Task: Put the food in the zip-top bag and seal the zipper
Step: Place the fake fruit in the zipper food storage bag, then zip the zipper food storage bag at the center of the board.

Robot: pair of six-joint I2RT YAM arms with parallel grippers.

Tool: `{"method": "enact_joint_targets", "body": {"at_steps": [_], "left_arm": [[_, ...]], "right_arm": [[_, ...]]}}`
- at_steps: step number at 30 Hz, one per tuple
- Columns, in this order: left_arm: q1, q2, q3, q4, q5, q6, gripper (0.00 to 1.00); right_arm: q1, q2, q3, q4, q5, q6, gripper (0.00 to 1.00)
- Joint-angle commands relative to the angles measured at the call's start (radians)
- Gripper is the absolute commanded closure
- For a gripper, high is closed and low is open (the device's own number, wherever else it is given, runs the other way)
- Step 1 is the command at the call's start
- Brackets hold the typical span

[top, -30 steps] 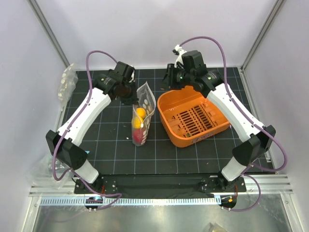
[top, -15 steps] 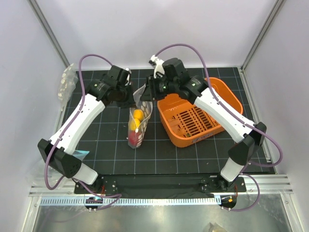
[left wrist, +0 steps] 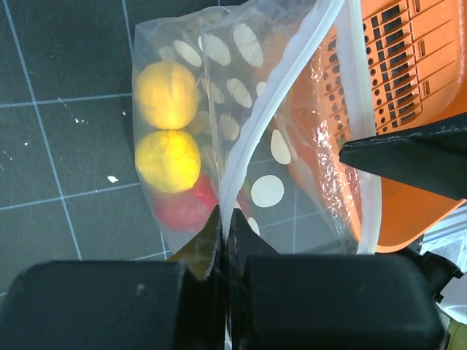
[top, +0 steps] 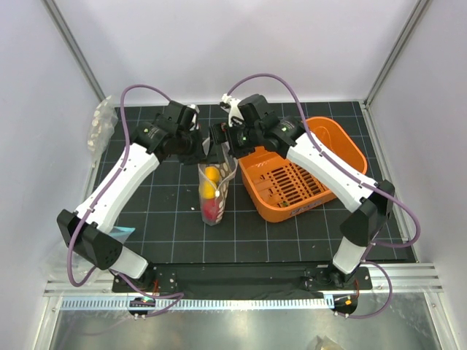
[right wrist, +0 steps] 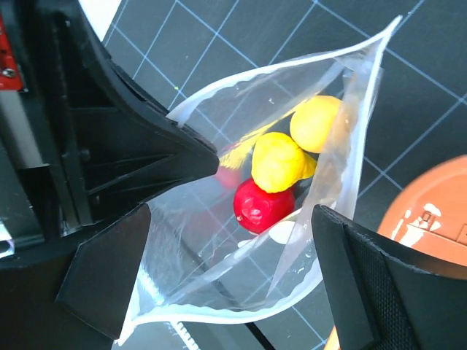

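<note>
The right gripper (right wrist: 230,211) has swung across from the far rim of the orange basket (top: 306,206) to the mouth of the zip-top bag (top: 222,191), and in the last instant its claw has spread wide. In its wrist view the two fingers stand at the lower left and lower right of the frame, with the open bag mouth between them. They pinch nothing.

The left gripper (left wrist: 225,222) has not let go. Its jaws are closed tight on one lip of the bag at the bottom centre of its wrist view, and this holds the mouth up and agape.

The food (right wrist: 277,160) is inside the bag, seen through the dotted plastic: two yellow fruits with a red one just below them, bunched together. In the top view the bag lies at centre frame, just left of the basket. No fruit shows in the part of the basket that is visible (the right arm hides some of it).

The zipper (left wrist: 292,80) is plainly unsealed. Its white strips curve apart, one through the middle of the left wrist view and the other toward the right edge.

By my reading the loading is done or nearly so, and the sealing is what remains. The wide right claw looks placed to take the free lip. The thin film could slip or fold, and then the strips would not meet.
</note>
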Motion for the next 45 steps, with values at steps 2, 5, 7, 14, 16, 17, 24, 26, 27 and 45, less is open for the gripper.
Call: {"method": "enact_joint_targets", "body": {"at_steps": [2, 5, 7, 14, 16, 17, 24, 26, 27, 45], "left_arm": [[-0.004, -0.030, 0.004, 0.059, 0.018, 0.000, 1.00], [-0.004, -0.030, -0.002, 0.068, 0.015, 0.003, 1.00], [-0.004, -0.030, -0.004, 0.071, 0.015, 0.006, 1.00], [-0.004, -0.023, 0.000, 0.085, 0.016, 0.030, 1.00], [-0.004, -0.024, 0.000, 0.089, 0.022, 0.031, 1.00], [-0.004, -0.026, 0.001, 0.093, 0.022, 0.033, 1.00], [-0.004, -0.029, 0.018, 0.088, 0.002, 0.056, 1.00], [-0.004, -0.030, 0.015, 0.091, 0.007, 0.056, 1.00], [-0.004, -0.030, 0.013, 0.091, 0.009, 0.056, 1.00], [-0.004, -0.007, 0.058, 0.105, -0.017, 0.089, 1.00]], "right_arm": [[0.006, -0.044, 0.038, -0.025, 0.048, -0.010, 0.04], [0.000, -0.067, 0.035, -0.042, 0.086, 0.001, 0.10], [-0.006, -0.083, 0.032, -0.052, 0.114, 0.012, 0.13], [-0.032, -0.118, -0.007, -0.075, 0.139, 0.078, 0.27], [-0.033, -0.116, -0.014, -0.094, 0.143, 0.099, 0.28], [-0.033, -0.118, -0.020, -0.098, 0.148, 0.105, 0.28], [-0.032, -0.093, -0.029, -0.098, 0.125, 0.133, 0.39], [-0.033, -0.089, -0.027, -0.100, 0.119, 0.148, 0.45], [-0.033, -0.089, -0.027, -0.098, 0.116, 0.153, 0.47], [-0.007, -0.023, 0.060, -0.163, 0.125, 0.162, 0.97]]}}
